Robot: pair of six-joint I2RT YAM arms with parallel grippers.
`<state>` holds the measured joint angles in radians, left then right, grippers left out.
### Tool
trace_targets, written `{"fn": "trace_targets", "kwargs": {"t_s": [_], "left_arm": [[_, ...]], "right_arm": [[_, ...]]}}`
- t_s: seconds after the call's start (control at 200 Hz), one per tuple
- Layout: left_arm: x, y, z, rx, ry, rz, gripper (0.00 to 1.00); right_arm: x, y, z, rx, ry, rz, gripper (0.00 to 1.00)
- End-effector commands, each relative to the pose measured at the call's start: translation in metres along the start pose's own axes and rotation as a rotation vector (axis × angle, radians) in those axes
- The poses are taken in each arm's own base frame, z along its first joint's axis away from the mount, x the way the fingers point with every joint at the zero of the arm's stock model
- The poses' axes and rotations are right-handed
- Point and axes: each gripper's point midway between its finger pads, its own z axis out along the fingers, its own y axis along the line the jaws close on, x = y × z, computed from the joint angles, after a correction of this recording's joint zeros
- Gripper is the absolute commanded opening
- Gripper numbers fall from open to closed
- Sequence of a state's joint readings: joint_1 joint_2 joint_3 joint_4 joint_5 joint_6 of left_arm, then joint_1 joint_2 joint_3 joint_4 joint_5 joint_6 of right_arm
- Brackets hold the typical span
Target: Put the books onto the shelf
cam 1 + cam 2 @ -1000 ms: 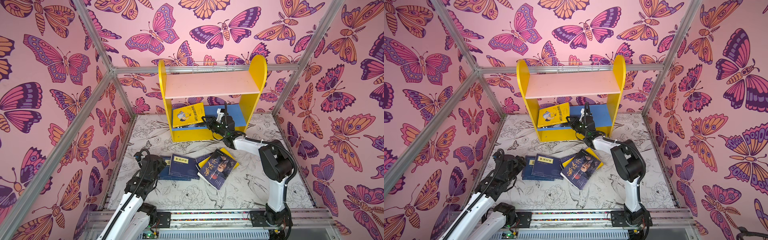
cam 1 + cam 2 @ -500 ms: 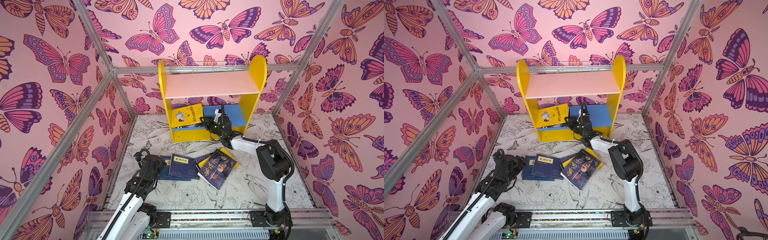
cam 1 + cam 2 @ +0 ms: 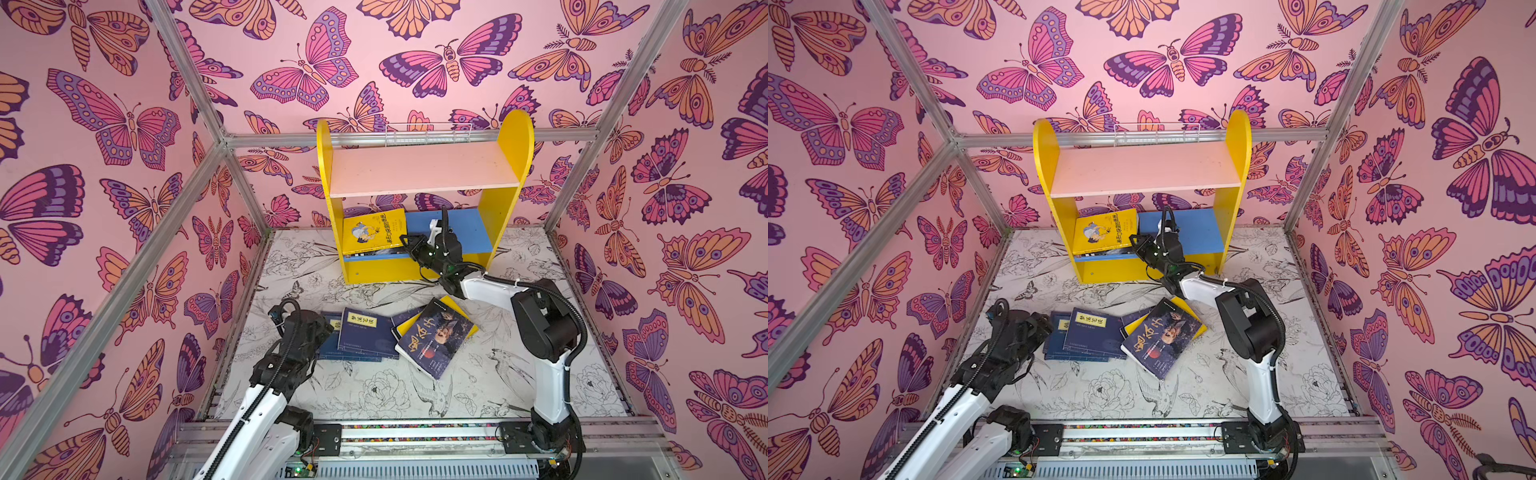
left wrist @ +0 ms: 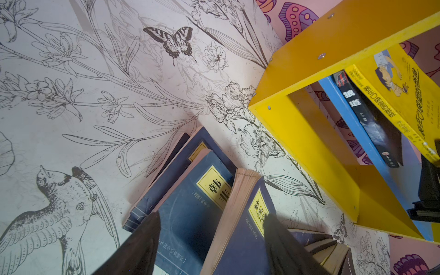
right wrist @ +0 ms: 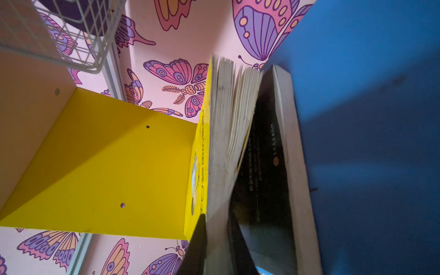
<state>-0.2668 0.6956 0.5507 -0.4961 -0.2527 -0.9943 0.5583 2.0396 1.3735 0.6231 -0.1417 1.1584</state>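
The shelf (image 3: 513, 141) (image 3: 1235, 141) stands at the back. My right gripper (image 3: 405, 241) (image 3: 1133, 240) (image 5: 216, 216) is shut on the edge of a yellow cartoon-boy book (image 3: 372, 230) (image 3: 1104, 230) (image 5: 226, 119). That book lies tilted over a black book (image 4: 366, 119) (image 5: 262, 154) on the blue lower board (image 5: 369, 119). My left gripper (image 3: 328, 328) (image 3: 1044, 328) (image 4: 212, 215) is open just above the navy books (image 3: 363, 336) (image 3: 1092, 332) (image 4: 188, 209) on the floor. A dark book with a face (image 3: 436, 336) (image 3: 1163, 336) lies to their right.
Another yellow book (image 3: 455, 305) pokes out from under the dark face book. The pale pink upper board (image 3: 419, 170) holds nothing. A white wire rack (image 3: 428, 135) hangs behind the shelf. Butterfly walls and metal posts close in the floral floor (image 3: 374, 395).
My right gripper has edged a little to the left along the lower board with the yellow book. The left arm and the floor books have not moved.
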Motion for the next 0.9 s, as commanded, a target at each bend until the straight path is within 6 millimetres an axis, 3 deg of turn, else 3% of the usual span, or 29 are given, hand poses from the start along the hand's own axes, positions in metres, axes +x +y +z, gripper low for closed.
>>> {"fn": "trace_targets", "kwargs": {"t_s": [0.0,0.26,0.391,0.531,0.666,0.896], "left_arm": [[0.007,0.009,0.003,-0.023,0.023,-0.006,0.71],[0.007,0.009,0.003,-0.024,0.025,-0.013,0.71],[0.007,0.008,0.003,-0.024,0.026,-0.012,0.71],[0.006,0.006,0.002,-0.017,0.022,-0.008,0.71],[0.005,0.005,0.001,-0.014,0.022,-0.002,0.71],[0.006,0.004,0.002,-0.013,0.03,0.0,0.71]], "right_arm": [[-0.001,0.007,0.005,0.024,-0.013,-0.045,0.05],[0.005,0.011,0.004,0.144,0.046,-0.151,0.43],[0.004,0.01,0.002,0.199,0.054,-0.202,0.55],[-0.003,0.016,0.001,0.237,0.047,-0.264,0.64],[-0.011,0.02,0.001,0.286,0.052,-0.357,0.67],[-0.017,0.009,-0.006,0.381,0.071,-0.477,0.68]]}}
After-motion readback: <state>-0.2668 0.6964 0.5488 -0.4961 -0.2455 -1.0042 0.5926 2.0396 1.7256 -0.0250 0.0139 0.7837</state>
